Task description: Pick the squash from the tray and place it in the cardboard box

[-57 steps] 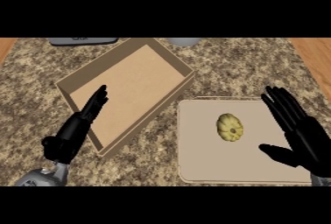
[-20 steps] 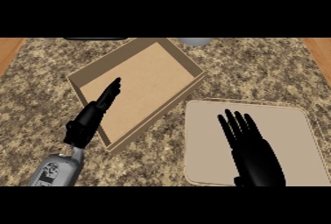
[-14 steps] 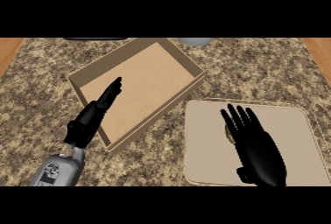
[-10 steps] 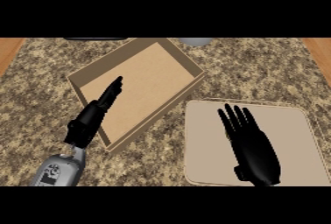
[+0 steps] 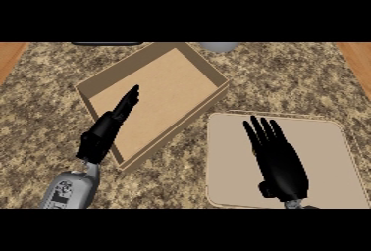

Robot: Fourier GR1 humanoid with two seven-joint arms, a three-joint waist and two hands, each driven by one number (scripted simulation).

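Observation:
My right hand [image 5: 279, 162] lies flat over the middle of the beige tray [image 5: 333, 162], fingers straight and pointing away from me. The squash is hidden; I cannot see it anywhere under or beside that hand. The cardboard box [image 5: 206, 73] sits to the tray's upper left, turned at an angle, with nothing showing on its brown floor. My left hand [image 5: 109, 127] hangs over the box's near left wall with fingers straight, pointing into the box.
The counter is speckled granite [image 5: 290, 73]. A grey round object [image 5: 217, 46] and a dark item [image 5: 109, 43] peek in at the far edge. Wooden strips [image 5: 11, 54] border the counter at both sides.
The right hand swung from the tray's right side to lie over the squash, covering it; in the last second it has barely moved. The left hand has barely moved.

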